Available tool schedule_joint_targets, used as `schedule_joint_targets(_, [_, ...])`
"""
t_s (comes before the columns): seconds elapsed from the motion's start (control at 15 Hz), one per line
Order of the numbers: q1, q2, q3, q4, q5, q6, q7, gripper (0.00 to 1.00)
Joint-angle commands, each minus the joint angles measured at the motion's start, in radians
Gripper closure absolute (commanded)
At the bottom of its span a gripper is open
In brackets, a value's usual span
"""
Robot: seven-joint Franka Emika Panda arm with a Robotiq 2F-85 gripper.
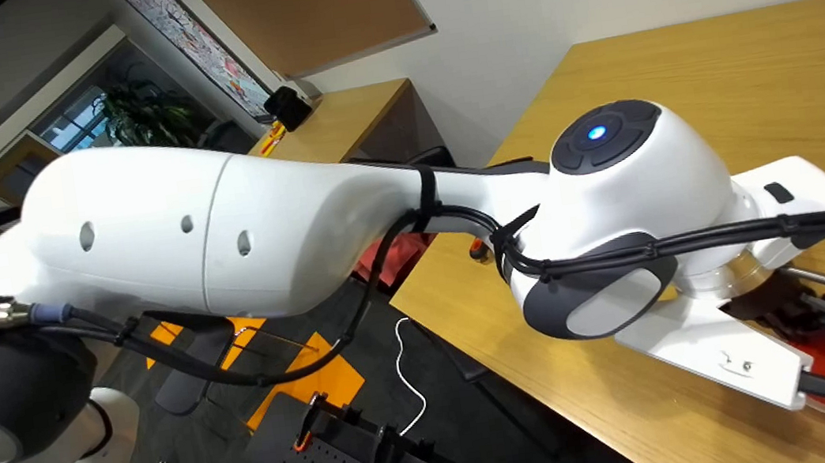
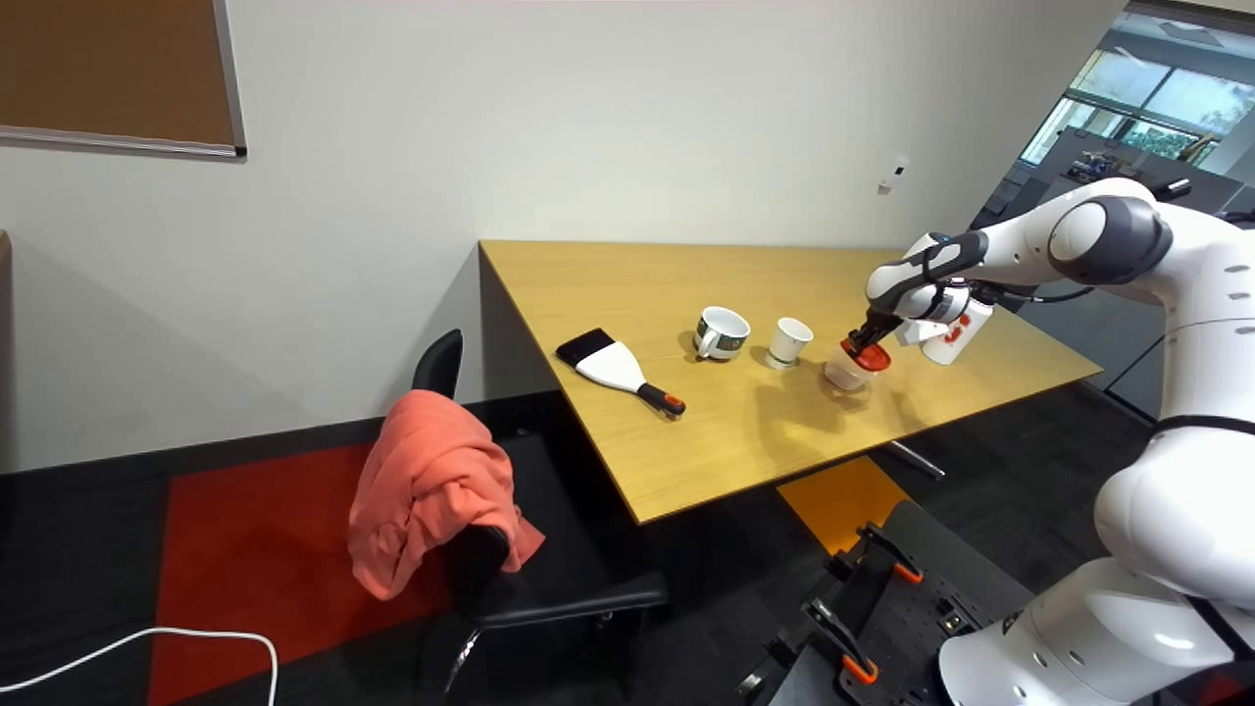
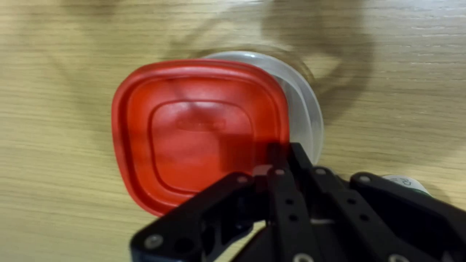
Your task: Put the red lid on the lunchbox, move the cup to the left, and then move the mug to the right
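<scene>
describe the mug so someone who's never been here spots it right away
In an exterior view, find the wood-coloured table. On it, the mug stands between the black-and-white brush and the white cup. Unlike that narrower cup, it shows a side handle and a dark outer pattern.

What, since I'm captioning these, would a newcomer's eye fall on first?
Probably the bright red lid, large in the wrist view, its edge pinched in the gripper, off-centre over the clear lunchbox. Next, the white robot arm spans an exterior view. In an exterior view, salmon-pink cloth slung over a black chair stands out left of centre.
</scene>
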Motion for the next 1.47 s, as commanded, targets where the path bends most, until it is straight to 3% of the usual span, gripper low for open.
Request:
schedule_joint_targets(0.0, [-0.043, -0.029, 0.046, -0.03, 0.0, 0.009, -0.083, 0.98])
schedule_joint_targets(0.47, [-0.14, -0.038, 0.156, -0.037, 0.048, -0.024, -0.277, 0.98])
schedule_joint_targets(1.13, [-0.127, -0.054, 0.164, -0.065, 0.07, -0.083, -0.314, 0.98])
schedule_joint_targets(1.2, [-0.124, -0.059, 0.163, -0.076, 0.07, -0.077, -0.313, 0.67])
schedule_joint_targets(1.27, [-0.12, -0.068, 0.161, -0.086, 0.071, -0.075, -0.309, 0.65])
schedule_joint_targets(1.4, [-0.117, -0.095, 0.158, -0.122, 0.074, -0.068, -0.305, 0.51])
